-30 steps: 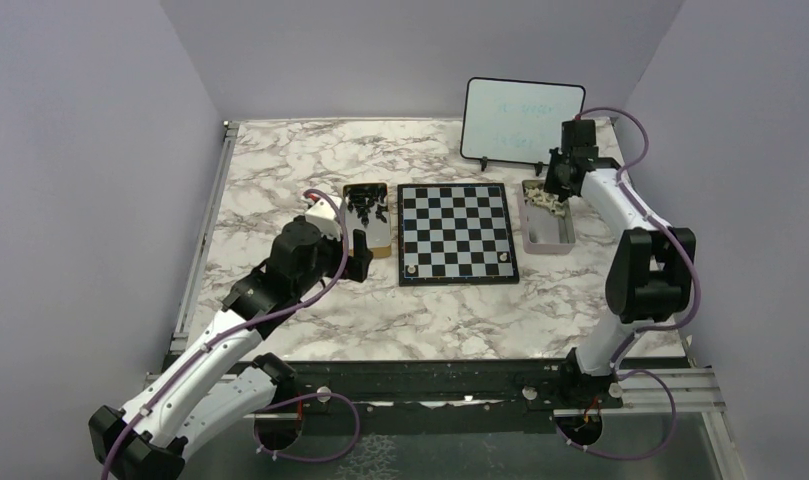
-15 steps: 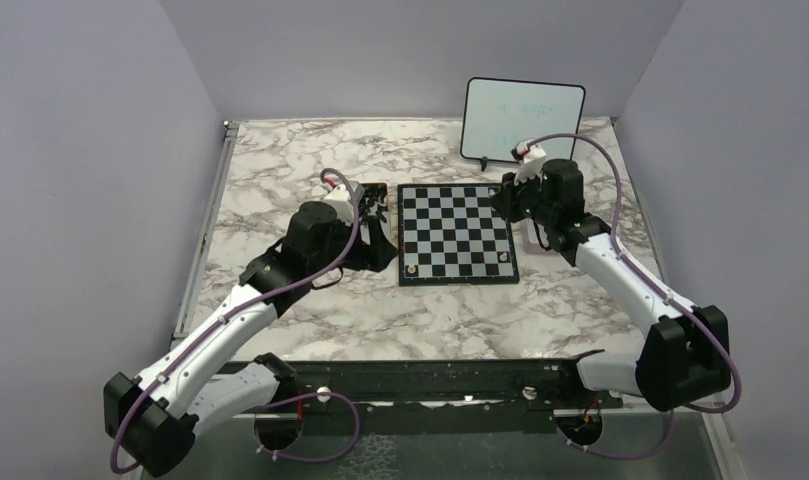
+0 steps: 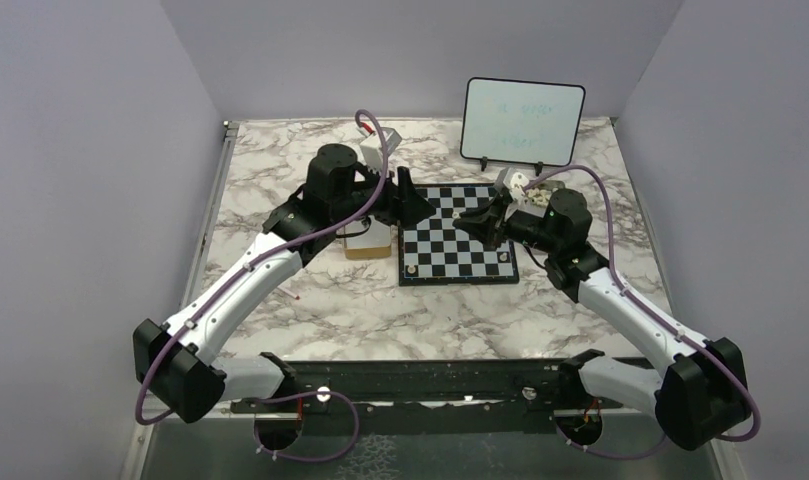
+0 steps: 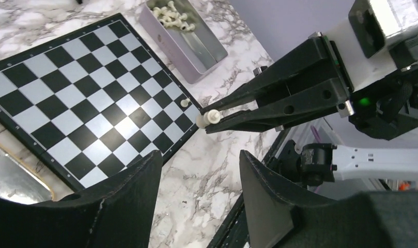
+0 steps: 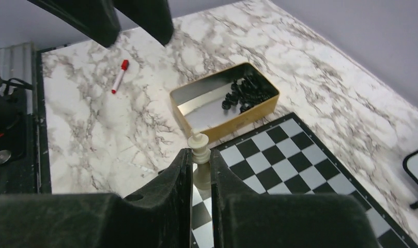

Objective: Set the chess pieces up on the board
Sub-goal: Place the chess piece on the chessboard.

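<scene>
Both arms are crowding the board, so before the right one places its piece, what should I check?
1. Grip on the white piece: ok, pinched in the right gripper.
2. Piece upright: cannot tell.
3. Empty left gripper: ok, open.
4. Grippers apart: ok, close but not touching.
5. Bare squares on the board: ok.

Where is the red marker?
In the right wrist view the red marker lies on the marble table, on the robot's left side, closer to the robot than the gold tin of black pieces and not touching it.
</scene>
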You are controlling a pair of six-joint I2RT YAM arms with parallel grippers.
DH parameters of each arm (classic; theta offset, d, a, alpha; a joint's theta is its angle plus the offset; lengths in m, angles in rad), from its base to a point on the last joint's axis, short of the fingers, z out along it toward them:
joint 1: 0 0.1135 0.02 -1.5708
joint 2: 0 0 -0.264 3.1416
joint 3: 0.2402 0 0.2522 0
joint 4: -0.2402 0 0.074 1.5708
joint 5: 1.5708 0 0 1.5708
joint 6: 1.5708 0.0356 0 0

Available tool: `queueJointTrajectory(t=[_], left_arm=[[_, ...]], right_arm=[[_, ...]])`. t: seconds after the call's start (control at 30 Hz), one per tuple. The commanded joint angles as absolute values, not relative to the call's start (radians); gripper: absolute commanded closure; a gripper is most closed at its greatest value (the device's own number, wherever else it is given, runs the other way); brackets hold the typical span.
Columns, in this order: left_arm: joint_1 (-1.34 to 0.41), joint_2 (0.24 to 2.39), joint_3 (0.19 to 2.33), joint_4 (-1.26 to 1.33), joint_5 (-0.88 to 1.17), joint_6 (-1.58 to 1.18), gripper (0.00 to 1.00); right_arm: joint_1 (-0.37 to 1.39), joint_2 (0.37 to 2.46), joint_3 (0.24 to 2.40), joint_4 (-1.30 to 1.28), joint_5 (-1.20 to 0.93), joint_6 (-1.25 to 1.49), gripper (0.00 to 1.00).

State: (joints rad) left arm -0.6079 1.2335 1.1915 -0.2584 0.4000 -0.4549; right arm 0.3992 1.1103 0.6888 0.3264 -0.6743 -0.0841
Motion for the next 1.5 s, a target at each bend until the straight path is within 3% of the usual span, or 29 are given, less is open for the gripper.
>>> queueJointTrajectory(t=[0.0,0.3,0.57,0.8,0.97,1.23,1.47], left_arm=[[-0.603,1.285,1.228,-0.22,0.564,-0.368,0.44],[-0.606,1.327,1.202,-0.135,0.59,-0.364,0.49],[-0.629,1.401,1.224,-0.126,0.626,-0.328,0.64],[-0.666,1.429,1.25,-0.121,0.632,-0.296,0.61],[-0.67,1.435,1.249,-0.121,0.601,-0.297,0.49],[-0.69,1.443,1.257,-0.123,0.534,-0.351,0.48],[-0.717,1.443,1.251,-0.145,0.391,-0.396,0.55]], right_arm=[[0.407,1.106,0.686,0.416,-0.825,-0.102,0.82],[0.424,1.105,0.686,0.426,-0.86,-0.087,0.82],[0.425,1.117,0.706,0.399,-0.861,-0.061,0.82],[0.425,1.106,0.708,0.387,-0.857,-0.058,0.82],[0.425,1.106,0.71,0.377,-0.851,-0.054,0.82],[0.425,1.104,0.71,0.375,-0.817,-0.061,0.83],[0.425,1.095,0.706,0.382,-0.804,-0.066,0.83]])
